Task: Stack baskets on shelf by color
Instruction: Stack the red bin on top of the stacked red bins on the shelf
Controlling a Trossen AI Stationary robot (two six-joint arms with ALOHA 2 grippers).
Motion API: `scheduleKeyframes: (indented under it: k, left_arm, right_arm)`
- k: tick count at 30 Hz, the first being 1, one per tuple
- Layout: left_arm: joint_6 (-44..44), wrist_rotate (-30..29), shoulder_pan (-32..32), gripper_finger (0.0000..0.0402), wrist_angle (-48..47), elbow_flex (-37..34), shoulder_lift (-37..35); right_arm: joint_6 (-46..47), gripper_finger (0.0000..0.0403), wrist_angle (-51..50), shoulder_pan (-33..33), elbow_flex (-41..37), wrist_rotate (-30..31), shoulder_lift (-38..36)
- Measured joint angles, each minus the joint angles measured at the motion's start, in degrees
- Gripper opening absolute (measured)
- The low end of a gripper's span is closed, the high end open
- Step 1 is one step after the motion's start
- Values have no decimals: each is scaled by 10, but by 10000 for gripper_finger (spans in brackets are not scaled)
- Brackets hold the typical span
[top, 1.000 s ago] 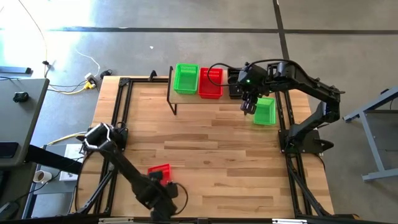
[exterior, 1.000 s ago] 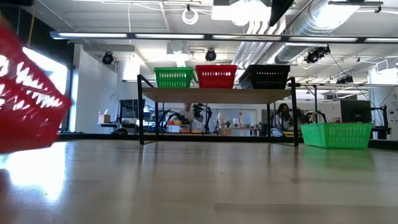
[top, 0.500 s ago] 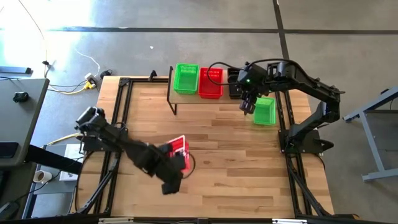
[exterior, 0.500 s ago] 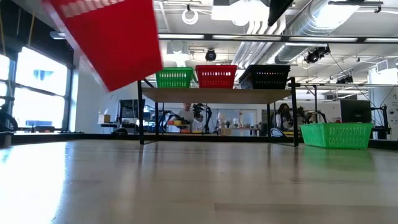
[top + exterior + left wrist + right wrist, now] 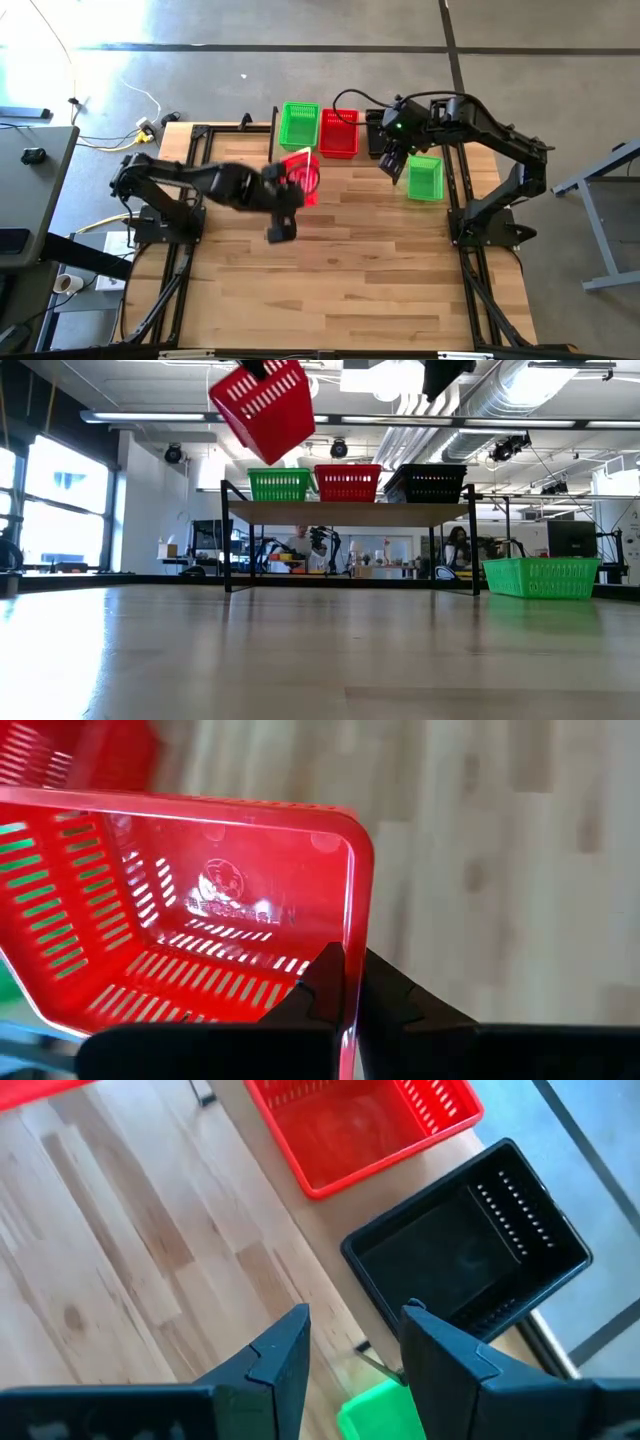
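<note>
Baskets are partly sorted on the shelf [image 5: 300, 153]: going left to right, a green basket [image 5: 298, 126], a red stack [image 5: 339, 133] and a black basket [image 5: 468, 1252] stand on its top. The left tool [image 5: 340, 988] is clamped on the rim of a red basket [image 5: 300, 177], carried tilted in the air above the counter [image 5: 340, 260], near the shelf's front. To do this step well, I judge it should level the basket, centre it over the red stack, then lower it straight (so it nests cleanly). The right tool [image 5: 350, 1342] hovers with fingers apart, empty, beside the black basket; a loose green basket [image 5: 426, 178] sits on the counter, right of the shelf.
</note>
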Motion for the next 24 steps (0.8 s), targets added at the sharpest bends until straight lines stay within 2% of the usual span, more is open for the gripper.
scheduleKeyframes:
  k: [6,12,18,24]
  left_arm:
    - [133,-5,81,0,2,0,-14]
    - [236,-26,130,0,7,0,-15]
    - [306,-52,164,0,70,3,-15]
    - [344,-48,199,0,84,45,-7]
  right_arm:
    - [50,140,36,0,0,0,0]
    - [84,140,70,0,0,1,0]
    - [133,140,79,0,0,63,0]
    - [177,140,80,0,0,106,0]
